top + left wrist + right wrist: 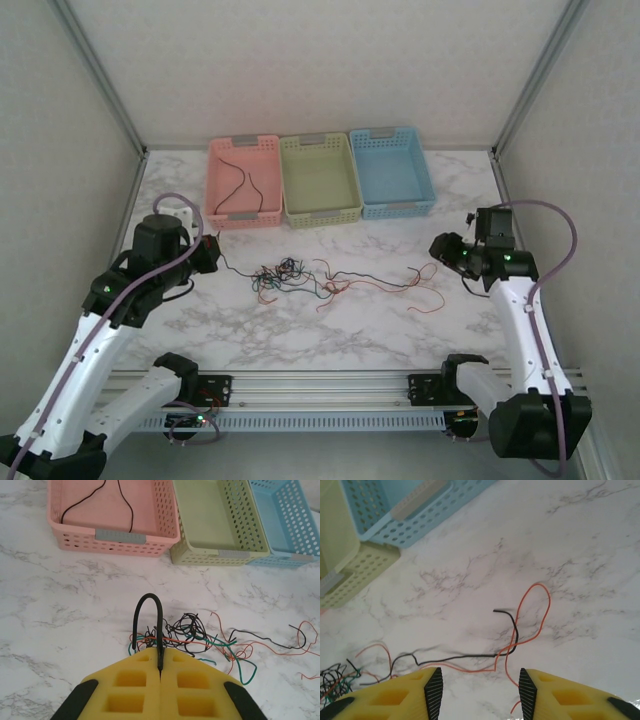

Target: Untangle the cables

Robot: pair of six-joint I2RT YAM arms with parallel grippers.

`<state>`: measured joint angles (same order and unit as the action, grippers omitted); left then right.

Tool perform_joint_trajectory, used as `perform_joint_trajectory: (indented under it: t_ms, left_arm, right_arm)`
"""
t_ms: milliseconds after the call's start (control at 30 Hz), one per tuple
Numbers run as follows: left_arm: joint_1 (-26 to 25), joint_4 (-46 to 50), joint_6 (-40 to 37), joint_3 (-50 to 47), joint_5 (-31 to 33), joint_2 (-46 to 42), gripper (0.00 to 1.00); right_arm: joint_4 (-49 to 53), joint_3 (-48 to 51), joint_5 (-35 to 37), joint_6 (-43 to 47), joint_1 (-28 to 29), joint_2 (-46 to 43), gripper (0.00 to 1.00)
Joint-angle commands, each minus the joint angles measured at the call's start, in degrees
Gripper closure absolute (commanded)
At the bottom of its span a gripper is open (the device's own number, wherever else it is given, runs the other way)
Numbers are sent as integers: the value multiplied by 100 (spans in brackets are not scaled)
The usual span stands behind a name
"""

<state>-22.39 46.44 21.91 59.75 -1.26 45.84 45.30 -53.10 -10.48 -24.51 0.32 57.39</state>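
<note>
From above, you have the cables [288, 272] knotted near the middle of the tabletop [300, 335], with loose orange and black strands trailing toward its right edge. 3 baskets stand side by side along the far edge: a pink basket [213, 180], a green basket [322, 214] and a blue basket [397, 209]. Two spare black cables lie inside the pink one. Your left gripper [212, 253] sits left of the knot, close to the pink basket's near-left corner, with a thin black strand running from it to the knot. Your right gripper [443, 248] sits near the right edge, just past the trailing ends.

On the left wrist camera, the left gripper [160, 656] has its 2 yellow fingers pressed together on a pinched black cable [148, 600], which arches up in a loop above them. The knot of cables [186, 631] lies just beyond on the marble, and the pink basket [120, 536] with the spare black cables [128, 510] is farther off.

On the right wrist camera, the right gripper [480, 680] is spread wide and holds nothing. Between and beyond its fingers lie a free black cable [470, 655] and a looping orange cable [540, 587], both flat on the tabletop [580, 540].
</note>
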Motion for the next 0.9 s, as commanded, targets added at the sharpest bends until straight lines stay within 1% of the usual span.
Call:
perform_joint_trajectory:
  t_ms: [0, 167, 233, 333, 400, 633, 867]
  left_arm:
    - [33, -116, 33, -86, -43, -32, 100]
    - [38, -75, -6, -85, 188, -74, 100]
    - [34, -62, -11, -94, 295, -110, 100]
    - [42, -21, -36, -95, 421, -94, 100]
    - [42, -10, -54, -120, 459, -65, 100]
    - [42, -5, -55, -130, 484, -57, 100]
    - [42, -3, -64, -139, 495, -111, 100]
  right_arm:
    - [211, -163, 143, 202, 317, 268, 56]
    - [-44, -443, 676, 343, 811, 1229, 57]
    - [-158, -609, 868, 370, 839, 1669, 58]
    - [-81, -890, 1356, 459, 853, 2330, 59]
    - [-122, -953, 1509, 586, 853, 2660, 59]
    - [-179, -1147, 1449, 622, 904, 3608, 61]
    - [-227, -1044, 1486, 617, 1048, 4019, 61]
